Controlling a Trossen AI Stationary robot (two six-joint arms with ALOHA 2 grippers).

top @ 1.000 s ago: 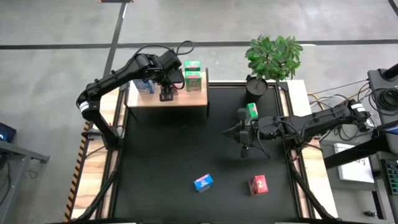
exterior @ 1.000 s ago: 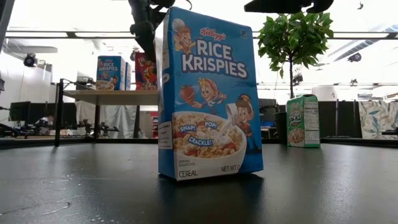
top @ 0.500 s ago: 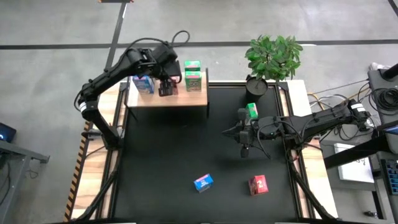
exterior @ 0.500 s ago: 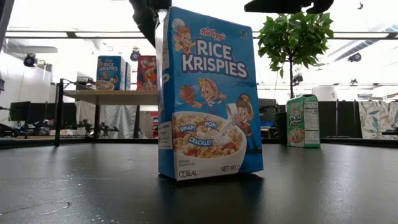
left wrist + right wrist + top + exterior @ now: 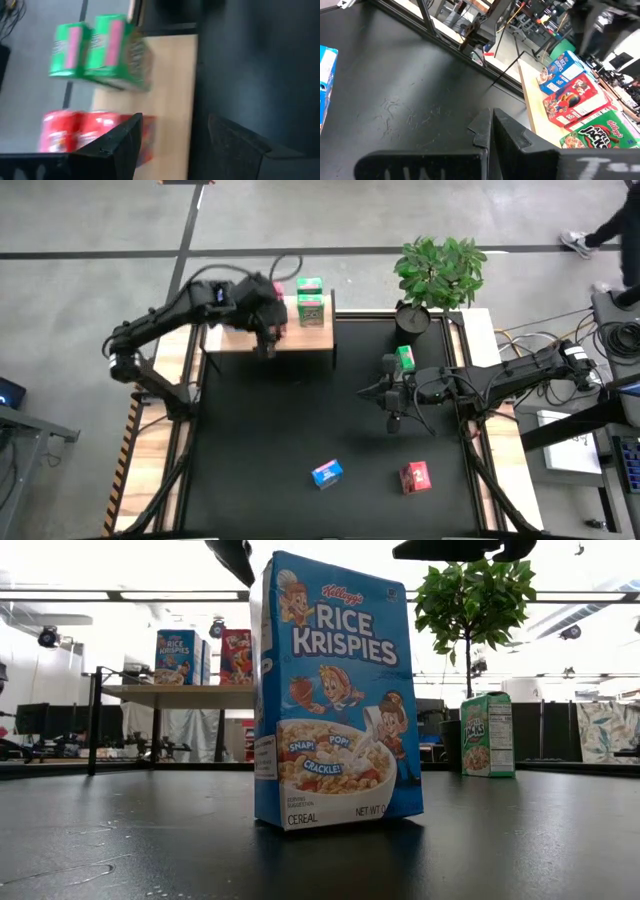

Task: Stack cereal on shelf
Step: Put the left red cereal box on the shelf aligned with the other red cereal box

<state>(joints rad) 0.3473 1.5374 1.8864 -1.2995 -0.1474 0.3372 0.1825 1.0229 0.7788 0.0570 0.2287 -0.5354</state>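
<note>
The pale wooden shelf [image 5: 300, 338] stands at the table's far left. On it stand two green boxes [image 5: 310, 304] and red boxes [image 5: 75, 131]. The low view shows a blue box [image 5: 178, 657] and a red box [image 5: 236, 656] upright on it. My left gripper [image 5: 175, 125] is open and empty above the shelf's near part [image 5: 268, 345]. My right gripper [image 5: 372, 391] is shut and empty over the mat, beside a green box [image 5: 404, 358]. A blue box [image 5: 327, 472] and a red box [image 5: 415, 476] stand on the mat near the front.
A potted plant [image 5: 440, 270] stands at the table's far right, behind the green box. The blue box fills the middle of the low view [image 5: 335, 690]. A person [image 5: 610, 220] walks on the floor beyond the far right corner. Cables and gear lie off the table's right side.
My left gripper has risen from above the red box on the shelf and drawn back toward the shelf's near edge. The arm has swung toward the left and now covers the blue boxes in the high view. A red box on the shelf has shifted back a little; the others have stayed put.
</note>
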